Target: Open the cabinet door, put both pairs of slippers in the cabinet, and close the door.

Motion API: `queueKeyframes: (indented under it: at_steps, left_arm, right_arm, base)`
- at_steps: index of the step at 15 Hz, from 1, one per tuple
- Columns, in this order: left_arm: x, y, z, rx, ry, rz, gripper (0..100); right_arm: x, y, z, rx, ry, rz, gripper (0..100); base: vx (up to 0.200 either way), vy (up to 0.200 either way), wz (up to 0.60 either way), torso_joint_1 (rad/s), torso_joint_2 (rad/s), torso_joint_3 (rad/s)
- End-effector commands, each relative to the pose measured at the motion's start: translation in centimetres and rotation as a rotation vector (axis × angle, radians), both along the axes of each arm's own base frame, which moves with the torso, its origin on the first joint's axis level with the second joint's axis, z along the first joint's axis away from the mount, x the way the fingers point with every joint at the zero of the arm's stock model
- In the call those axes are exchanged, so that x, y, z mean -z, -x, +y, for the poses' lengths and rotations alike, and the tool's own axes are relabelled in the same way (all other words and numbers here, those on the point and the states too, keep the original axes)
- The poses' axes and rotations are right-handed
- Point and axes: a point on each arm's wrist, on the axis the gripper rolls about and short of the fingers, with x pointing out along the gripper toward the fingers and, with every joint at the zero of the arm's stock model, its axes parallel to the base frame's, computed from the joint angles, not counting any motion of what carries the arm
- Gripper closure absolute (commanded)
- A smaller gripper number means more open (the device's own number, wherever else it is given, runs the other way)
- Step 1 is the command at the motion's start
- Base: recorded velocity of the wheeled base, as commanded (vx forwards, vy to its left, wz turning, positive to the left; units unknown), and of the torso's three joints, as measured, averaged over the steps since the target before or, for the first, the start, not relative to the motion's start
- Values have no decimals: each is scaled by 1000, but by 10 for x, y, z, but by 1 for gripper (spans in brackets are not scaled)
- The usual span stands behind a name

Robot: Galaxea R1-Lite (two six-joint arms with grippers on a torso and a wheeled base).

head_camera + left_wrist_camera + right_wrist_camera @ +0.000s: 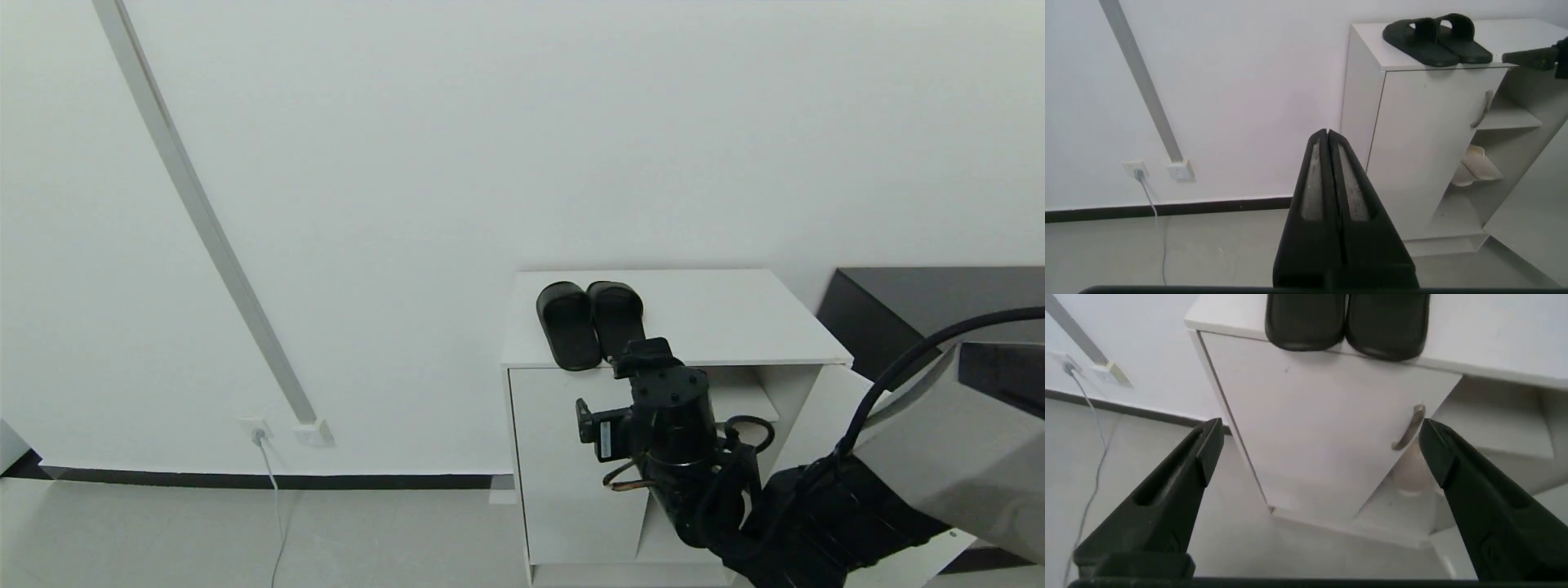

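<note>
Now black slippers (584,327) sit on our white cabinet (563,457). Our right gripper (1321,433) is open, our left gripper (1328,139) closed.

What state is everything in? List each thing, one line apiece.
Left door: shut.
Right compartment: open, shelves exposed.
Black slippers: paired, on top of the cabinet.
Light slippers: inside the cabinet, low down.
Left gripper: shut, empty.
Right gripper: open, empty.
</note>
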Motion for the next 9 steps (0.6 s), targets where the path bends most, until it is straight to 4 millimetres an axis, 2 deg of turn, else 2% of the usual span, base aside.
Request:
queueKeyframes:
  at_steps: [1,4,9]
  left_arm:
    - [0,0,0,1,0,0,100]
    - [0,0,0,1,0,0,100]
    - [0,0,0,0,0,0,100]
  right_arm:
    - [-23,-11,5,27,-63,2,0]
    - [-40,-14,5,35,-58,21,0]
    - [-55,-11,5,56,-63,118,0]
  base:
    - [0,0,0,0,0,0]
    - [0,0,0,0,0,0]
    - [0,0,0,0,0,0]
